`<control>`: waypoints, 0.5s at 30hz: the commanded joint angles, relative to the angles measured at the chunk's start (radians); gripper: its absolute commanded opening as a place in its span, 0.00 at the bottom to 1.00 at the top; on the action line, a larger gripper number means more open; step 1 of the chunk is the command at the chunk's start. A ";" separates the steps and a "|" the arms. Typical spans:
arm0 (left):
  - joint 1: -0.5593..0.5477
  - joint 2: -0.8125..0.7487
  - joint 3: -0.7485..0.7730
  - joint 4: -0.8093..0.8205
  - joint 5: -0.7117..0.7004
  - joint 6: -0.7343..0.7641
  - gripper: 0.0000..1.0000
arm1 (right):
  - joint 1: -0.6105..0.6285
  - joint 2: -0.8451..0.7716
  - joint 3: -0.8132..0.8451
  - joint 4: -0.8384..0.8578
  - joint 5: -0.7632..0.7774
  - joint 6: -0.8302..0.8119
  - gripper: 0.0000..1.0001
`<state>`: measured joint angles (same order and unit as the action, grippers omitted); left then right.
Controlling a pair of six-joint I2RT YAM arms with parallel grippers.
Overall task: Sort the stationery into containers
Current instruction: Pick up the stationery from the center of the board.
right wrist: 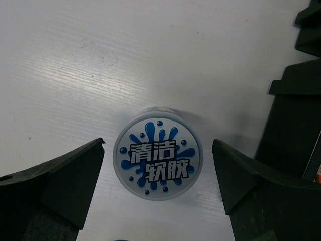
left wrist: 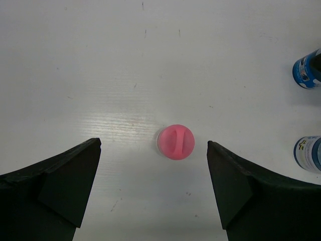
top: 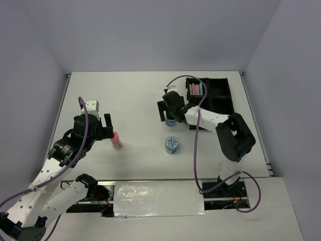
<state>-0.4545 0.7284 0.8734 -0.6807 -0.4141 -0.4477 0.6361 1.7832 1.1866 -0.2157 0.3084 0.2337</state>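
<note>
Left claw [left wrist: 153,144]: spread wide, holding nothing, hanging over the pink bottle [left wrist: 175,142].
Pink bottle: upright, left of the middle of the table [top: 125,95], toward the near edge. It sits between the fingers, closer to the right one, touching neither.
Loose tub [top: 172,145]: upright, mid-table, near the near edge, unattended.
Right claw [right wrist: 158,142]: spread wide, empty, straddling the far tub [right wrist: 158,160], with a gap on each side.
Tray [top: 218,90]: black, by the far right corner; coloured sticks [top: 195,90] lie in its far left compartment.
Step, as judged: both arms are lined up for a pick, and nothing is gripped yet.
Next move calls for: lowering, then closing squarely on bottle and far tub.
Room: bare table all round the bottle. On the right, the tray's wall stands just beside the claw's outer finger, so there is little slack.
</note>
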 commanded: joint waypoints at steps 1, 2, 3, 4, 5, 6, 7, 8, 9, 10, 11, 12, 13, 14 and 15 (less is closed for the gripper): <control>0.005 -0.015 0.027 0.024 0.008 0.009 0.99 | -0.006 0.005 0.013 0.064 -0.017 0.019 0.92; 0.005 -0.017 0.027 0.026 0.009 0.009 0.99 | -0.006 0.007 0.010 0.064 -0.025 0.022 0.84; 0.005 -0.015 0.026 0.026 0.009 0.009 0.99 | -0.006 0.012 0.008 0.062 -0.023 0.024 0.81; 0.005 -0.015 0.027 0.024 0.009 0.009 0.99 | -0.006 0.013 0.008 0.061 -0.023 0.024 0.78; 0.005 -0.012 0.027 0.024 0.009 0.009 0.99 | -0.006 0.015 0.008 0.061 -0.026 0.023 0.78; 0.005 -0.012 0.027 0.024 0.009 0.010 0.99 | -0.006 0.015 0.008 0.059 -0.025 0.024 0.76; 0.005 -0.011 0.027 0.024 0.009 0.010 0.99 | -0.006 0.016 0.007 0.062 -0.028 0.023 0.73; 0.005 -0.012 0.029 0.024 0.009 0.009 0.99 | -0.004 0.015 0.002 0.064 -0.029 0.023 0.69; 0.005 -0.012 0.027 0.024 0.009 0.009 0.99 | -0.006 0.013 0.001 0.065 -0.031 0.021 0.69; 0.005 -0.012 0.027 0.024 0.011 0.012 0.99 | -0.007 0.015 0.004 0.056 -0.029 0.023 0.69; 0.005 -0.014 0.027 0.026 0.011 0.010 0.99 | -0.007 0.021 0.010 0.049 -0.026 0.024 0.71; 0.005 -0.012 0.029 0.024 0.011 0.010 0.99 | -0.007 0.027 0.014 0.036 -0.032 0.021 0.73; 0.005 -0.012 0.027 0.024 0.009 0.010 0.99 | -0.007 0.028 0.016 0.033 -0.032 0.021 0.75; 0.005 -0.014 0.027 0.024 0.011 0.012 0.99 | -0.007 0.031 0.015 0.032 -0.035 0.021 0.78; 0.005 -0.014 0.027 0.024 0.011 0.010 0.99 | -0.007 0.031 0.013 0.030 -0.040 0.019 0.81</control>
<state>-0.4545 0.7280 0.8734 -0.6807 -0.4133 -0.4477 0.6315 1.7908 1.1854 -0.1978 0.2794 0.2459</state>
